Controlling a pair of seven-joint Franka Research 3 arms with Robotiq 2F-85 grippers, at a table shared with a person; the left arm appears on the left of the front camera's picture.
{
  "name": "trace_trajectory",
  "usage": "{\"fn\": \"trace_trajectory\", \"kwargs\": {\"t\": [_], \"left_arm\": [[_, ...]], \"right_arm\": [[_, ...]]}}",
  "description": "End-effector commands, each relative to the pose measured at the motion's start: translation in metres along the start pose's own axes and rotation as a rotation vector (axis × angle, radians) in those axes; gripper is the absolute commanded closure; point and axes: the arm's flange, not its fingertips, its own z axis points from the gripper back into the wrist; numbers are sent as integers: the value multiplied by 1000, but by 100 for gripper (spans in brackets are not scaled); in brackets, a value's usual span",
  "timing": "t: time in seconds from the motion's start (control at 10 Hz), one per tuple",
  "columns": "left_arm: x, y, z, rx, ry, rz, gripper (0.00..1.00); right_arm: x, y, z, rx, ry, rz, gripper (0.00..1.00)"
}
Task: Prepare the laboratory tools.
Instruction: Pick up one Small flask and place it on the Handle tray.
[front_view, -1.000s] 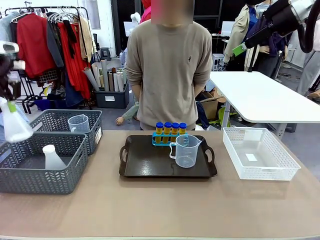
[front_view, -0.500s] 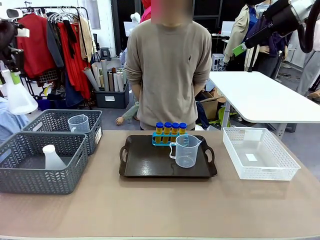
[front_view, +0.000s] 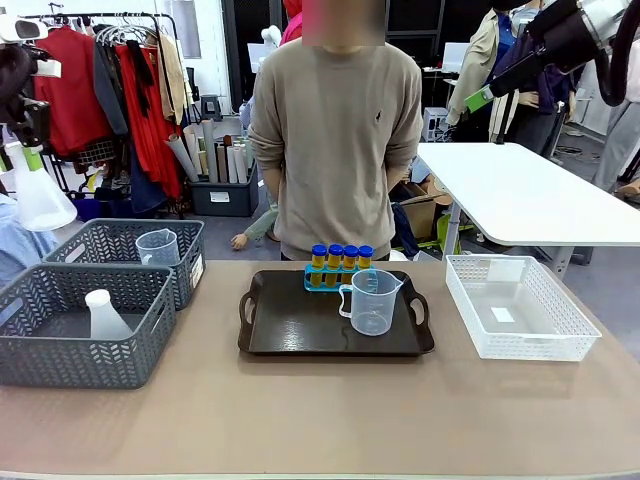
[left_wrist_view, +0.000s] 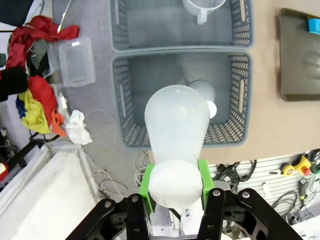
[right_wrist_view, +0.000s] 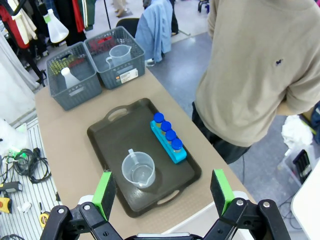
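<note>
High over the near-left grey basket (front_view: 80, 355), the left gripper (left_wrist_view: 175, 182) pinched the white conical flask (front_view: 40, 200) by its slim neck, the right gripper (right_wrist_view: 163, 192) spread wide high on the right; that smooth neck might have slipped in the carry, dropping the flask short of the tray (front_view: 300, 335)

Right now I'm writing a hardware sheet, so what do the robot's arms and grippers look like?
Both grippers are black, two-fingered, with bright green pads. The left gripper has black linkage bars pinned with silver screws; the right gripper matches. In the front view the right arm is white, a black cable looping beside it.
</note>
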Motion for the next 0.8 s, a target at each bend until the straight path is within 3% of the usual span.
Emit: {"fn": "trace_trajectory", "kwargs": {"t": [0.0,0.1,0.4,0.7], "left_arm": [[0,0,1,0,-1,0,100],[-2,-5,24,3,-14,-61,100],[-37,-68,104,32,-35,-280,100],[-55,-134,127,40,-35,-507,100]], "right_arm": [[1,2,0,4,-9,2,0],[1,2,0,4,-9,2,0],[1,2,0,4,-9,2,0],[1,2,0,4,-9,2,0]]}}
